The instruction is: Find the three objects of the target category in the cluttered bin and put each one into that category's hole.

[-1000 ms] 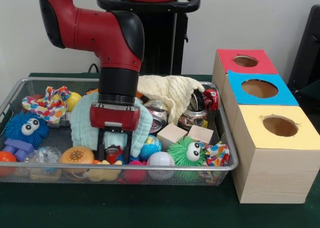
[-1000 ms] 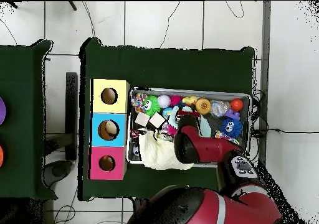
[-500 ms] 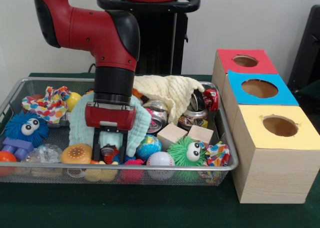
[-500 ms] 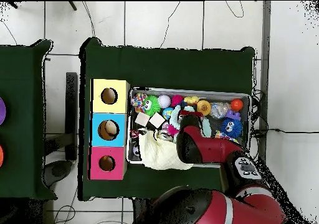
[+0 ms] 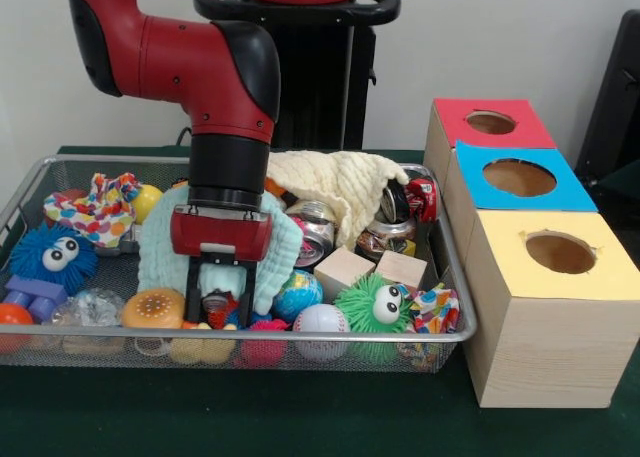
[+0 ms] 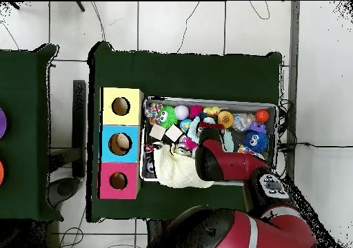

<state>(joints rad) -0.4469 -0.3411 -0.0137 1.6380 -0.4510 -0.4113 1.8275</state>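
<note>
The wire mesh bin [image 5: 300, 342] is full of toys and cloths; it also shows in the overhead view [image 6: 207, 100]. My gripper [image 5: 218, 312] is low in the bin's front middle, in front of a pale green cloth [image 5: 160, 252]. Its fingers [image 5: 193, 302] are apart, with small red and silver clutter between them. No orange and tan plush toy shows clearly; only a small orange patch [image 5: 276, 190] peeks out behind the arm beside the cream cloth [image 5: 340, 182]. The red-topped box's hole [image 5: 490, 123] is at the far right, and also shows in the overhead view [image 6: 118, 181].
Blue-topped [image 5: 518, 177] and yellow-topped [image 5: 560, 252] boxes stand in front of the red one. The bin holds a blue fuzzy ball [image 5: 52, 257], a green fuzzy ball [image 5: 375, 307], wooden blocks [image 5: 345, 269], a white ball [image 5: 322, 322], cans [image 5: 385, 232] and a spotted cloth [image 5: 95, 209].
Over the last second my gripper shifted a little to the left in the front view. It has held still for the last half second.
</note>
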